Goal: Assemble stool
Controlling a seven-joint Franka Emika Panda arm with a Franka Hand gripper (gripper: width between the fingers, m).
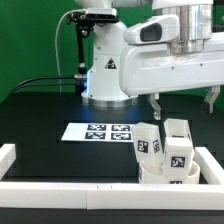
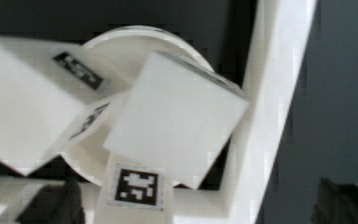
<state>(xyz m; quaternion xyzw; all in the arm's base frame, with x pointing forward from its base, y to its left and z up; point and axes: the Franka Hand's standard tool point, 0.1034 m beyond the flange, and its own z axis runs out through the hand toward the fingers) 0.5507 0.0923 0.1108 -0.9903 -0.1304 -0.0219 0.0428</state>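
The stool's white round seat [image 1: 160,172] lies at the exterior view's right, by the right rail. Three chunky white legs with marker tags stand on it, tilted: one [image 1: 148,141], one [image 1: 178,130] and one [image 1: 181,156]. My gripper [image 1: 184,100] hangs open above them, and its dark fingers [image 1: 155,104] are clear of the parts. In the wrist view the seat [image 2: 149,48] shows behind two legs [image 2: 30,100] [image 2: 176,120]. The tagged end of the second leg lies below my gripper's [image 2: 194,205] fingertips [image 2: 43,205]. Nothing is gripped.
The marker board [image 1: 100,131] lies flat in front of the robot base [image 1: 105,75]. White border rails run along the left [image 1: 8,155], front [image 1: 80,197] and right [image 1: 212,165]; the right rail [image 2: 274,100] passes close beside the seat.
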